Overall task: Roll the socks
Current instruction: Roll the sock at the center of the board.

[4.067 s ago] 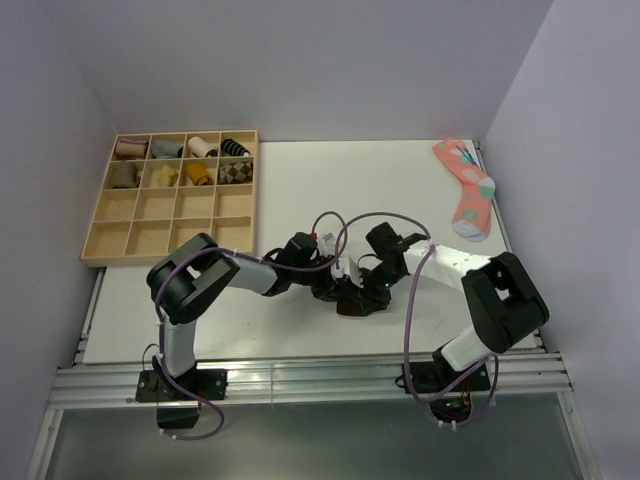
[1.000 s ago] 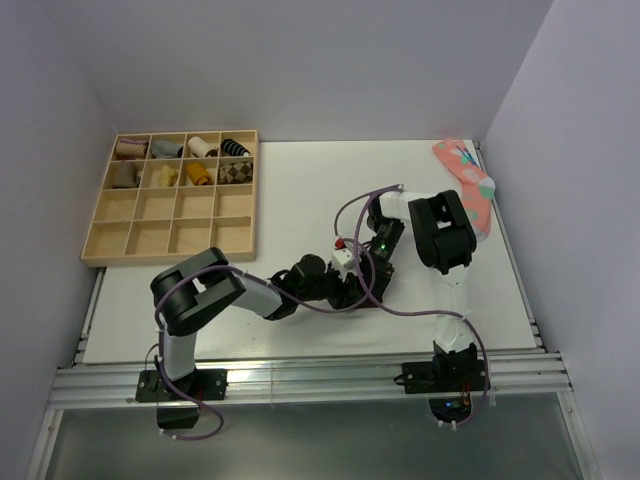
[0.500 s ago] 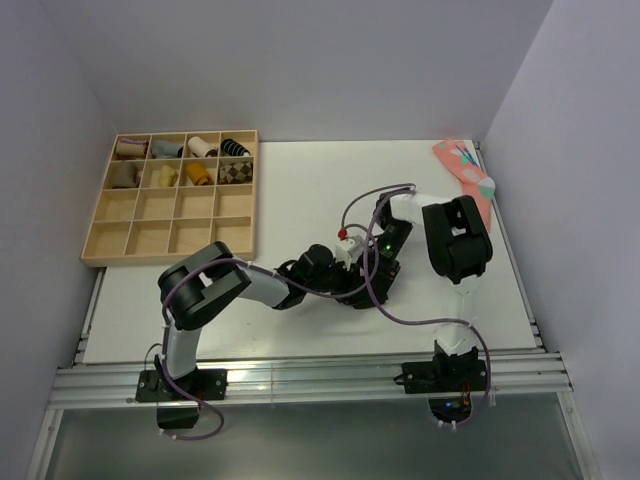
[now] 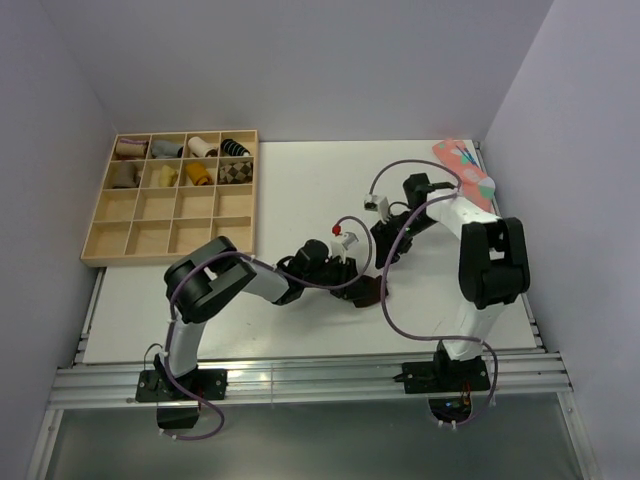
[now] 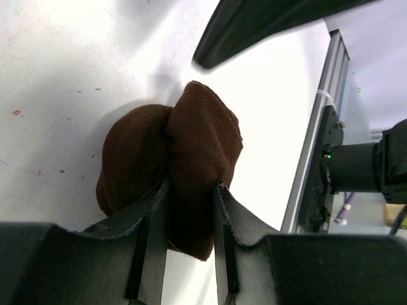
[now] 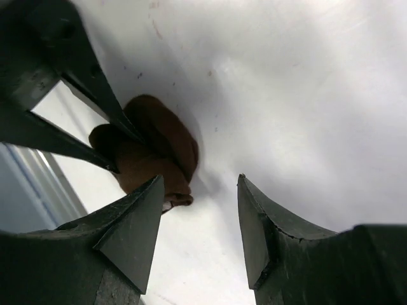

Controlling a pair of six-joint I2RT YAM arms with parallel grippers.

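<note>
The brown sock (image 4: pixel 367 291) lies bunched into a compact, folded lump on the table (image 4: pixel 300 190), close to the near edge and right of centre. In the left wrist view the brown sock (image 5: pixel 191 140) shows two rounded lobes pressed together.

The left gripper (image 4: pixel 355 283) reaches the brown sock from its left side. The left gripper (image 5: pixel 191 184) is closed down to a narrow gap, and a fold of the brown sock is pinched between its two fingers.

The right gripper (image 4: pixel 385 238) hangs just beyond the brown sock, on its far side, and does not touch it. In the right wrist view the right gripper (image 6: pixel 200 182) stands wide open with nothing held; the brown sock (image 6: pixel 156 149) is visible past its fingers.

A pink sock (image 4: pixel 452 155) lies flat well beyond the brown sock, to the far right.

A wooden tray (image 4: pixel 150 237) sits well to the far left of the brown sock. Small sock bundles (image 4: pixel 180 160) fill its two farthest rows.
</note>
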